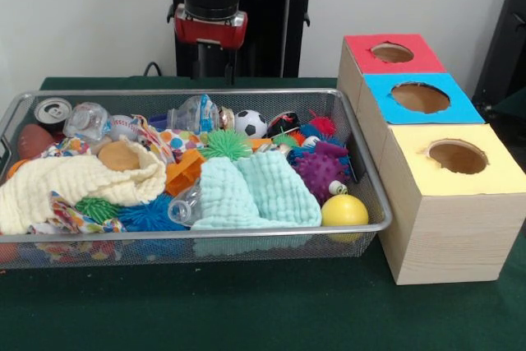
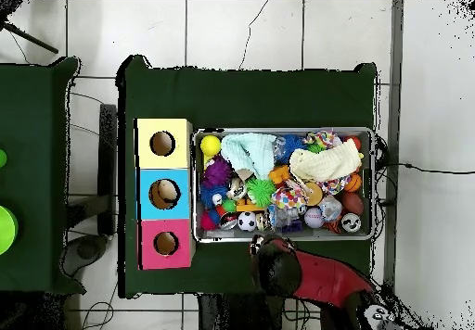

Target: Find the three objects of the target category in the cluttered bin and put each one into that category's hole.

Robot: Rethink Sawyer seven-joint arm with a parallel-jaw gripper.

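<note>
End effector point(image 1: 212, 71) hangs behind the bin's point(image 1: 246, 236) far rim; its fingers are open. Yellow ball point(image 1: 344, 210) sits in the bin's corner nearest the yellow-topped box point(image 1: 493, 174).

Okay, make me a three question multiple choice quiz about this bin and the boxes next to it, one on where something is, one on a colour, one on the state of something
1. Where does the yellow ball lie in the wire bin?
A. In the corner next to the yellow box
B. Under the cream cloth
C. Outside the bin on the table

2. What colour is the top of the middle box?
A. Red
B. Blue
C. Green

3. How is the soda can standing?
A. Crushed flat
B. Lying on its side
C. Upright, its top showing

Answers:
1. A, it sits in the bin's corner beside the yellow box.
2. B, the blue top lies between the red box and the yellow one.
3. C, its round lid faces up in the far corner.
</note>
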